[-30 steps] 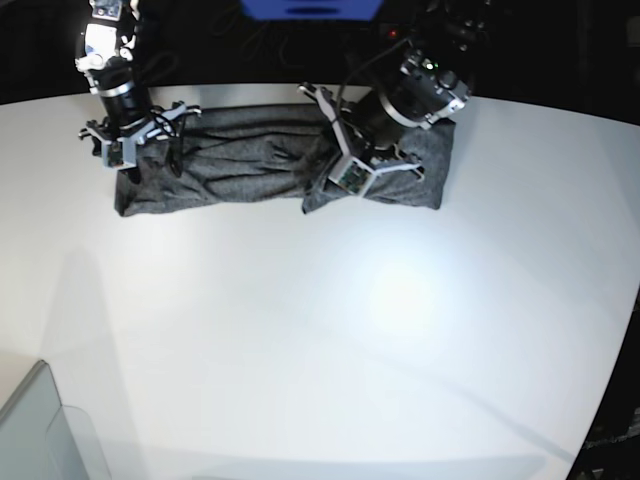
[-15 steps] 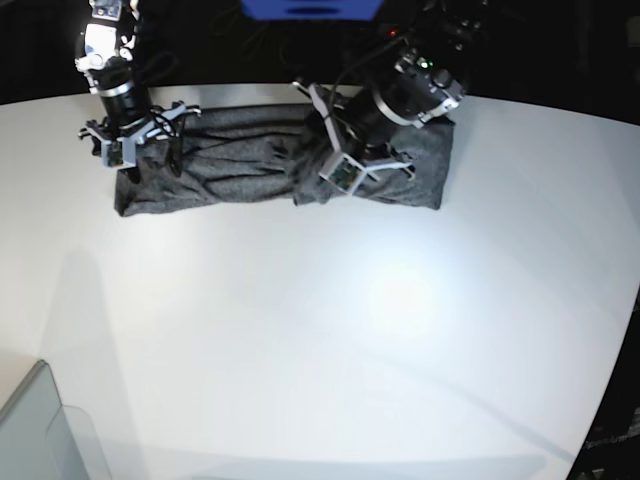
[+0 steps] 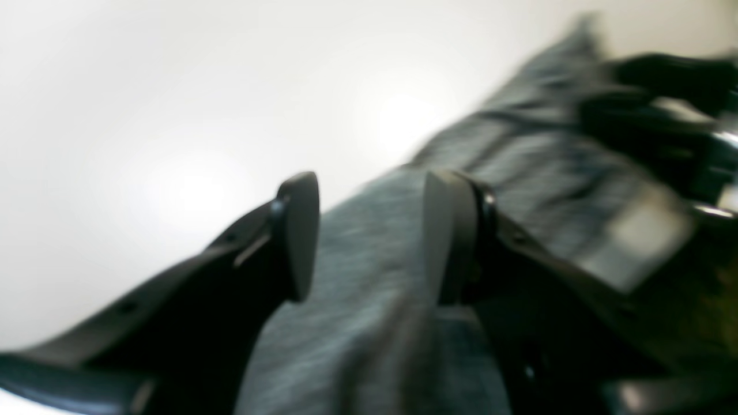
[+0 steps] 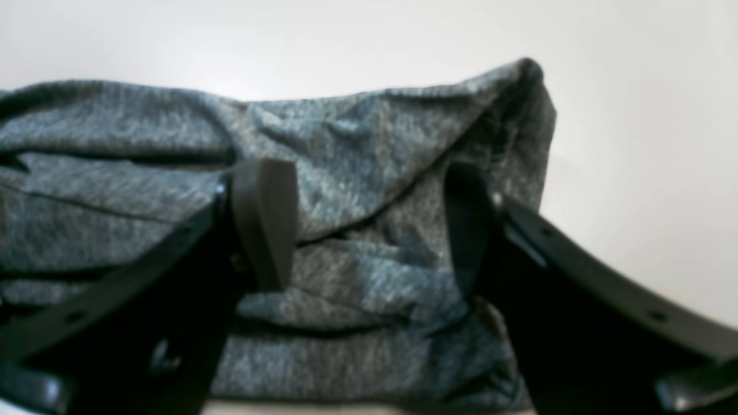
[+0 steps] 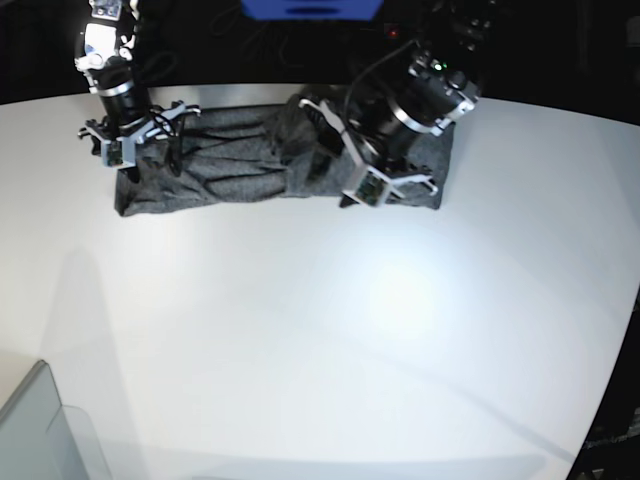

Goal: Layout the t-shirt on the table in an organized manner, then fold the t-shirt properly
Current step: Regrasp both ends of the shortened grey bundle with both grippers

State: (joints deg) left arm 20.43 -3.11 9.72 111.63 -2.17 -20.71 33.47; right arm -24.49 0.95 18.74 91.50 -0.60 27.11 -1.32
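Observation:
The dark heather-grey t-shirt (image 5: 230, 170) lies folded into a long rumpled strip along the far side of the white table (image 5: 300, 330). My left gripper (image 5: 325, 155) hovers over the strip's right half. In the blurred left wrist view its jaws (image 3: 372, 236) stand apart, with the t-shirt (image 3: 519, 167) behind the gap and nothing pinched. My right gripper (image 5: 150, 160) sits at the strip's left end. Its fingers (image 4: 265, 219) are spread wide just above the creased t-shirt (image 4: 375, 132), gripping nothing.
A translucent box corner (image 5: 30, 430) pokes in at the near left. A blue object (image 5: 310, 8) sits beyond the table's curved far edge, against a dark background. White tabletop (image 4: 634, 144) stretches wide in front of the shirt.
The left gripper's jaws have parted and it has shifted slightly over the shirt. The cloth bunch near it now lies farther back. The right arm has not moved.

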